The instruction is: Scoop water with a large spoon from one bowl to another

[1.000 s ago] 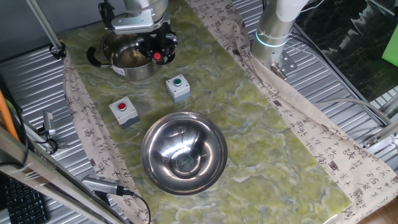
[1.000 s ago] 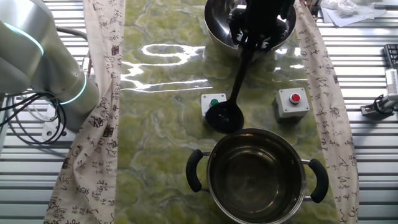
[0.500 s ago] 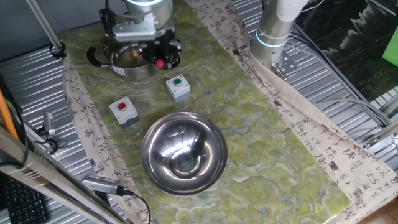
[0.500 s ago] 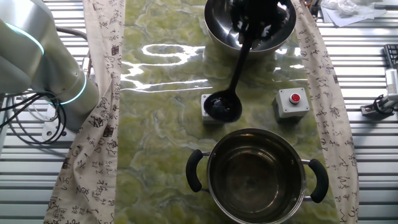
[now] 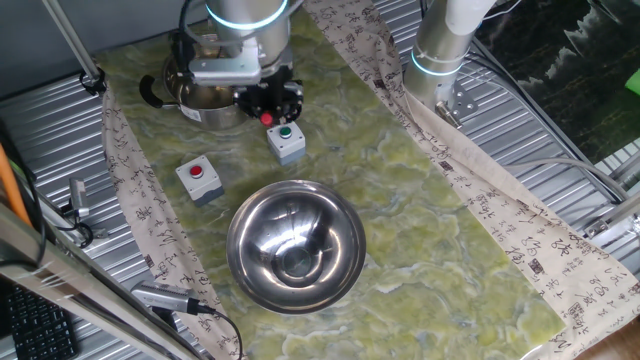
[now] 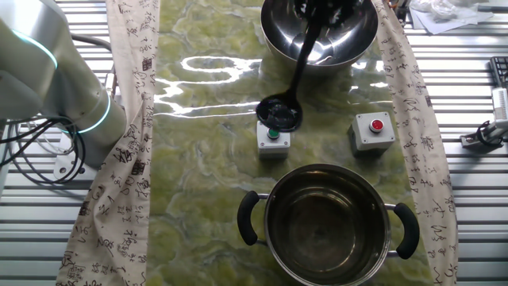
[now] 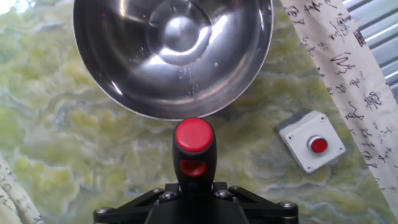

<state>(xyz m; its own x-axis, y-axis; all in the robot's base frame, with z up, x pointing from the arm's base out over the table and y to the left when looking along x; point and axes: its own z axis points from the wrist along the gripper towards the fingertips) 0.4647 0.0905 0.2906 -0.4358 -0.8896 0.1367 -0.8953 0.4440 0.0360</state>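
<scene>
My gripper (image 5: 266,100) is shut on the large spoon (image 6: 279,113), a black ladle with a red-tipped handle (image 7: 194,135). The ladle's cup hangs just over the green-button box (image 6: 272,137), between the two vessels. The small steel pot with black loop handles (image 6: 274,202) stands behind it, with faint glints of water (image 6: 321,234) inside. Ahead lies the wide shiny bowl (image 7: 112,56), also seen in the fixed view (image 5: 250,232). In the hand view my gripper (image 7: 194,186) grips the handle from above. What the cup holds cannot be seen.
A grey box with a red button (image 5: 198,177) sits left of the wide bowl, and shows again in the hand view (image 7: 311,148). Patterned cloth strips (image 5: 125,170) line both sides of the green mat. The arm's base (image 5: 440,50) stands at the back right.
My gripper has carried the ladle away from the pot towards the wide bowl. Its cup has moved from beside the pot's rim to over the green-button box.
</scene>
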